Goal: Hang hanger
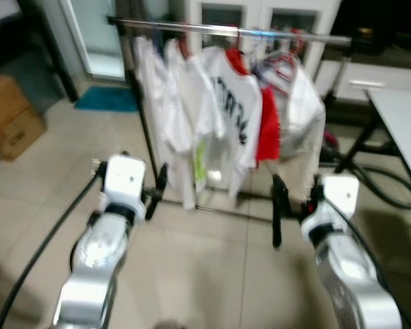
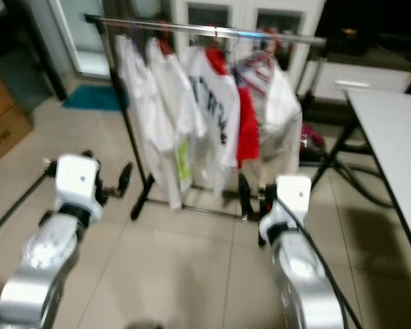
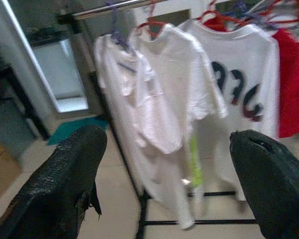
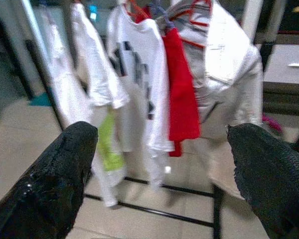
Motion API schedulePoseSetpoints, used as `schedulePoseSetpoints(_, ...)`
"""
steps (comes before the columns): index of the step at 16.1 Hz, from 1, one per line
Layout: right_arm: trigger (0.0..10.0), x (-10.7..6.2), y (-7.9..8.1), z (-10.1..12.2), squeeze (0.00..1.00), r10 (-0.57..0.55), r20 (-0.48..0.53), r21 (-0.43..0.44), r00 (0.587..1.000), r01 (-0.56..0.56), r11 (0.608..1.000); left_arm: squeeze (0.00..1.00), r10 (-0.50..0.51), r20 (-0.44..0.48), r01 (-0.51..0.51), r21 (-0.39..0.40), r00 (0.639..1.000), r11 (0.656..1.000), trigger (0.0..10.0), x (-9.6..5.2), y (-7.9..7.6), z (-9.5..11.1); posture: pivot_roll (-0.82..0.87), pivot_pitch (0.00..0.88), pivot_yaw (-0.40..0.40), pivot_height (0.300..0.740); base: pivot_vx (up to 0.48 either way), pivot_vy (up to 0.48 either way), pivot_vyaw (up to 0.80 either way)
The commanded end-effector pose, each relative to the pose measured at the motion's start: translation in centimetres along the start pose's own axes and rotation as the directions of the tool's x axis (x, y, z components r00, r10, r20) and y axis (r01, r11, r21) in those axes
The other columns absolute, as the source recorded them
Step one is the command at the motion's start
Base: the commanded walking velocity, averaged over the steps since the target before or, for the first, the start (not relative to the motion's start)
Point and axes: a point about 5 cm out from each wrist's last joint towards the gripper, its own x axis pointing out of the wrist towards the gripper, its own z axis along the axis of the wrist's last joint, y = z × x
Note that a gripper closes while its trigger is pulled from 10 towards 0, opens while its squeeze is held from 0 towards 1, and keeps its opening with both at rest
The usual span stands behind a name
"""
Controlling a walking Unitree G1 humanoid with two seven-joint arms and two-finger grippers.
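A clothes rack with a metal rail (image 1: 219, 29) stands just ahead of me. Garments hang from it on hangers: white shirts (image 1: 181, 103), a white shirt with dark print (image 1: 234, 116), a red garment (image 1: 268, 130) and a pale bulky one (image 1: 303, 110). Red hangers (image 3: 152, 24) hook over the rail. My left gripper (image 1: 155, 192) is raised before the rack's left half, open and empty. My right gripper (image 1: 277, 212) is held before the right half, also open with nothing between its fingers. No loose hanger is in either gripper.
The rack's black base bar (image 1: 219, 209) runs along the tiled floor. Cardboard boxes (image 1: 10, 120) sit at the left, a teal mat (image 1: 108, 99) behind. A white table (image 1: 404, 116) stands at the right with cables (image 1: 383, 188) under it.
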Motion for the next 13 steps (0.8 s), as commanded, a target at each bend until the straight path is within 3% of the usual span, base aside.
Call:
schedulePoseSetpoints(1, 10.0, 0.2, -0.2, -0.4, 1.00, -0.025, -0.060, -0.027, 0.998, 0.023, 0.999, 1.00, -0.010, -0.008, 0.010, 0.004, 1.000, 1.000, 10.0, 0.2, 0.0, 0.1, 0.12, 0.000, 0.019, 0.740, 0.334, 0.000, 0.00)
schedulePoseSetpoints(2, 10.0, 0.3, 0.1, -0.5, 1.00, 0.013, -0.082, -0.006, 0.997, -0.014, 1.000, 1.00, -0.019, -0.012, 0.019, 0.004, 1.000, 1.000, 10.0, 0.3, -0.1, 0.2, 0.12, 0.000, 0.023, 0.740, 0.382, 0.000, 0.00)
schedulePoseSetpoints(5, 10.0, 0.1, 0.5, 0.0, 1.00, 0.014, -0.019, 0.102, 1.000, -0.012, 0.995, 1.00, -0.069, -0.015, 0.069, -0.009, 0.998, 0.998, 10.0, 0.6, -0.9, 0.4, 0.12, 0.000, 0.027, 0.740, 0.385, 0.000, 0.00)
schedulePoseSetpoints(11, 10.0, 0.3, 1.0, 0.9, 1.00, 0.019, 0.023, 0.114, 1.000, -0.022, 0.993, 1.00, -0.092, -0.032, 0.092, -0.018, 0.995, 0.996, 10.0, 0.4, -1.4, 0.3, 0.13, 0.000, 0.019, 0.740, 0.415, 0.000, 0.00)
schedulePoseSetpoints(12, 10.0, 0.4, 1.2, 1.1, 0.61, 0.030, 0.035, 0.116, 0.999, -0.034, 0.993, 1.00, -0.092, -0.032, 0.091, -0.018, 0.995, 0.996, 10.0, 0.4, -1.4, 0.3, 0.13, 0.000, 0.017, 0.740, 0.435, 0.000, 0.00)
schedulePoseSetpoints(13, 10.0, 0.6, 1.3, 1.2, 0.00, 0.013, 0.032, 0.109, 0.999, -0.016, 0.994, 1.00, -0.093, -0.033, 0.092, -0.019, 0.995, 0.996, 10.0, 0.4, -1.4, 0.3, 0.13, 0.000, 0.017, 0.740, 0.435, 0.000, 0.00)
